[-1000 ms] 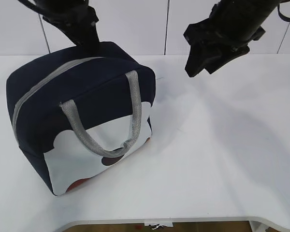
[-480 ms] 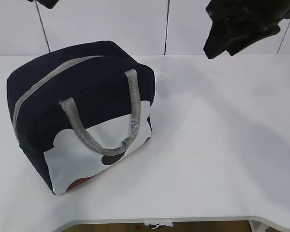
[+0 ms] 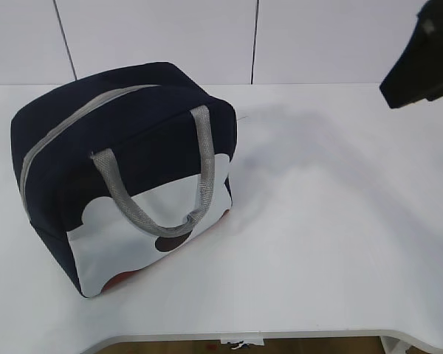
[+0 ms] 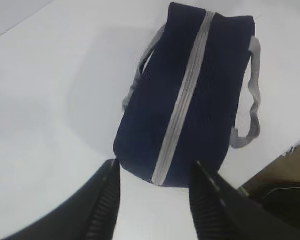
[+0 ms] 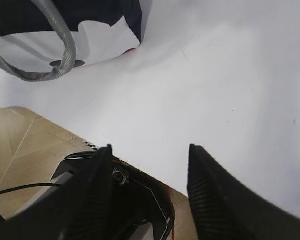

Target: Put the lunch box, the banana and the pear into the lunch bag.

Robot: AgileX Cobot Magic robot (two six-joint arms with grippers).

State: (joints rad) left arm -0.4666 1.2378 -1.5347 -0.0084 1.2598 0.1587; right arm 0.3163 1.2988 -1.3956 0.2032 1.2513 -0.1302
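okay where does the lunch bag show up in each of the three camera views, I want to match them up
Exterior view: the lunch bag stands on the left of the table, zipper closed, one handle facing the camera.
Left wrist view: seen from above, top centre, beyond the open left gripper.
Right wrist view: only its lower corner shows, top left, far from the open right gripper.
Shared landmark: the grey webbing handle, also at and.
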